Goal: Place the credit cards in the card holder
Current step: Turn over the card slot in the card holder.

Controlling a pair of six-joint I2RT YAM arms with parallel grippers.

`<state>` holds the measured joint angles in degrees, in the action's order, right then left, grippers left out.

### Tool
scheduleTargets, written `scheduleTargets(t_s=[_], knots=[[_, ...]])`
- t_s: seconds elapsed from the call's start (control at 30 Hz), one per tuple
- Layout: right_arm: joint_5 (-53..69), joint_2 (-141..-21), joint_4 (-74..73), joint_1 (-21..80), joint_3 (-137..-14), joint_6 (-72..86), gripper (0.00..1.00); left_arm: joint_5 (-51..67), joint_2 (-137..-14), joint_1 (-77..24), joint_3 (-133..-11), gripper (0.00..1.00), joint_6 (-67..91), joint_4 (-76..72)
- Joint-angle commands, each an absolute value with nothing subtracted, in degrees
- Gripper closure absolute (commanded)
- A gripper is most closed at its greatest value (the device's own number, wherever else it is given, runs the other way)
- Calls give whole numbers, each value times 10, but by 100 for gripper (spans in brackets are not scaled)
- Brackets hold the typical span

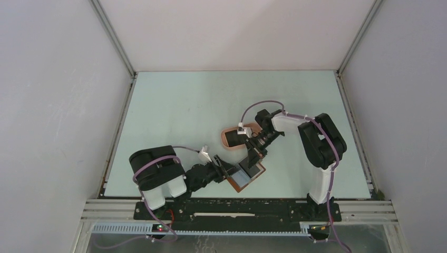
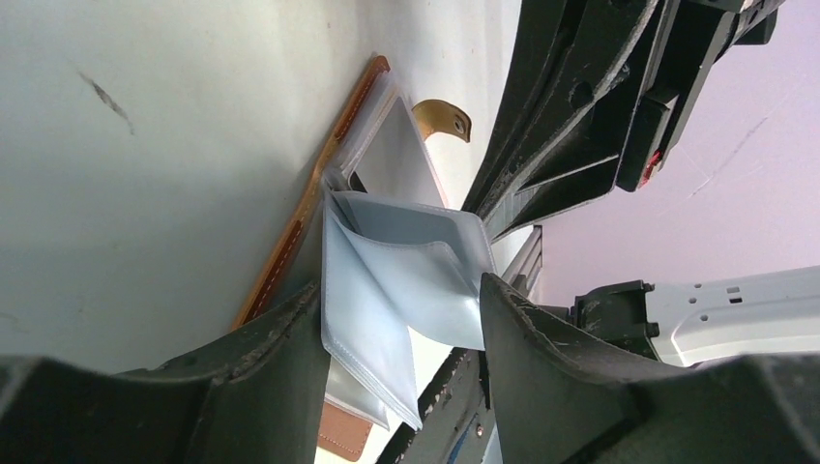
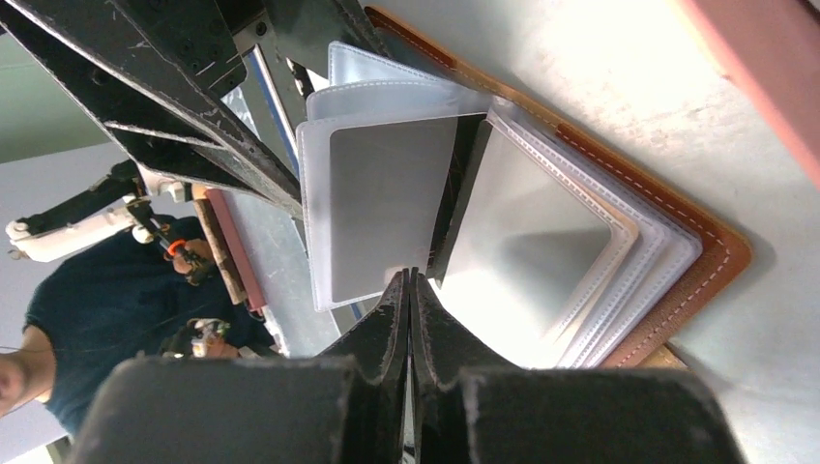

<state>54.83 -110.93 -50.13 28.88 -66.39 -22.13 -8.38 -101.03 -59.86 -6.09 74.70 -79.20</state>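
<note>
The left pincer (image 2: pixel 398 290) stands partly apart, its scuffed black fingers (image 2: pixel 242 367) pressing either edge of a bowed leaf of glossy clear sleeves (image 2: pixel 406 261). It holds that leaf raised from the card holder (image 3: pixel 696 261), whose stitched reddish-brown leather cover lies spread flat on the pale bench (image 1: pixel 211 100) just beside the pink oval tray (image 1: pixel 222 138), on the side nearest the arm bases. The right pincer (image 3: pixel 409 280) is pressed fully shut with its tips at the raised leaf's free edge, though I cannot tell whether it nips anything, and a dark flat card (image 1: pixel 232 138) lies inside the tray.
</note>
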Motion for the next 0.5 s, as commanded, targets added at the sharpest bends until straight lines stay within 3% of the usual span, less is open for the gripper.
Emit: scheduleTargets(t_s=[0.0, 0.13, 0.23, 0.47], knots=[[534, -1056, -497, 287, -678, -229, 88, -90, -999, -596, -58, 40, 747, -804], [540, -1009, -495, 288, -669, -250, 68, -87, -1004, -596, -62, 41, 747, -802], [540, -978, -494, 297, -659, -282, 59, -84, -1005, -596, -66, 42, 747, -802], [504, -897, -461, 351, -621, -342, 54, -84, -986, -596, -64, 42, 744, -798]])
